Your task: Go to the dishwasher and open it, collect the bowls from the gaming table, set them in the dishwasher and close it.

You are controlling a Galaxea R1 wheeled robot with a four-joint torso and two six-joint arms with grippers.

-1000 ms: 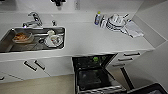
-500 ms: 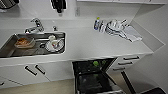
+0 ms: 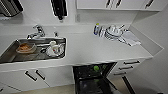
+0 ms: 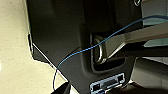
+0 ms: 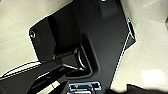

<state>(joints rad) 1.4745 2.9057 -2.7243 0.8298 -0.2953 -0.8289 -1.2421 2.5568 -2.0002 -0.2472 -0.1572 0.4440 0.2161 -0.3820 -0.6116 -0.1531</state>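
Observation:
The dishwasher (image 3: 93,77) stands open under the white counter (image 3: 100,51), its door folded down towards me and its inside dark. A light green bowl (image 3: 96,68) sits in its rack. I cannot make out other bowls in there. The gaming table is out of view. Both wrist views look down past the robot's own dark body (image 4: 75,37) (image 5: 100,37) onto pale floor (image 4: 12,50) (image 5: 150,62). A blue cable (image 4: 82,50) runs across the left wrist view.
A steel sink (image 3: 33,50) with a faucet (image 3: 37,32) holds an orange-filled dish and cups. A bottle (image 3: 96,28), stacked plates (image 3: 113,32) and a cloth (image 3: 130,38) lie at the counter's right end. White cabinet doors (image 3: 32,76) and drawers (image 3: 127,67) flank the dishwasher.
The whole head picture has slid downward a little, so the camera has moved. The counter, the sink and the open dishwasher stand as before.

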